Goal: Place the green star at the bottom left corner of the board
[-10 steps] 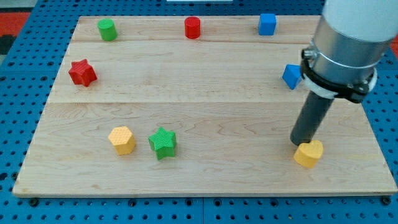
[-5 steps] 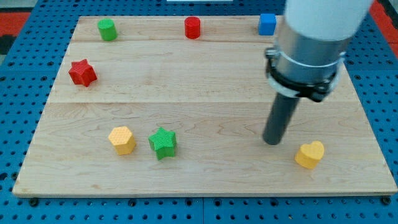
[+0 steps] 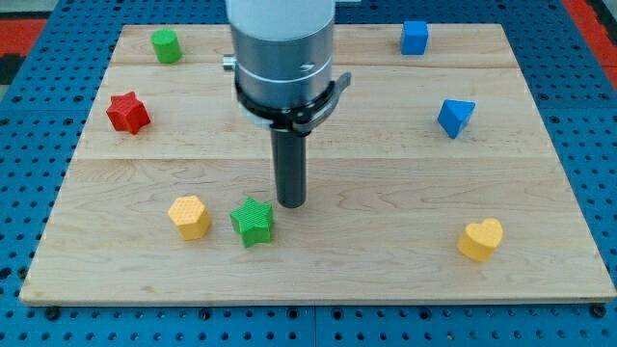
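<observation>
The green star lies on the wooden board, left of centre and near the view's bottom. My tip rests on the board just to the right of the star and slightly above it, with a small gap between them. The arm's grey body hides the red cylinder at the view's top.
A yellow hexagon sits just left of the green star. A red star and a green cylinder are at the left. A blue cube, a blue triangle and a yellow heart are at the right.
My tip has swept left from beside the yellow heart to just right of the green star. No block has moved. The blue triangle is uncovered; the red cylinder is now hidden.
</observation>
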Robot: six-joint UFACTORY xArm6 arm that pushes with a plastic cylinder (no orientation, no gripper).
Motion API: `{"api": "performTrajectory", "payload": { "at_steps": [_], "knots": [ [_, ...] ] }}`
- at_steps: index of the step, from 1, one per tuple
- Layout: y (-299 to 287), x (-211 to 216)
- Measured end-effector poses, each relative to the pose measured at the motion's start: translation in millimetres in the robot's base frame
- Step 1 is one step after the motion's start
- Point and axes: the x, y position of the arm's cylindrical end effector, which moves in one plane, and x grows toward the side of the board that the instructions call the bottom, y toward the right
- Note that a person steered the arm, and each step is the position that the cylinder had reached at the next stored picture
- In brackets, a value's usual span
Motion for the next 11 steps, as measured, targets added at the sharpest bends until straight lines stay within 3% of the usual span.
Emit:
{"api": "performTrajectory", "payload": {
  "at_steps": [4,9,10,11],
  "knots": [
    [-38.1,9.8],
    [-112.4,51.7],
    [-79.6,51.7],
    [-1.2,51.7]
  ]
}}
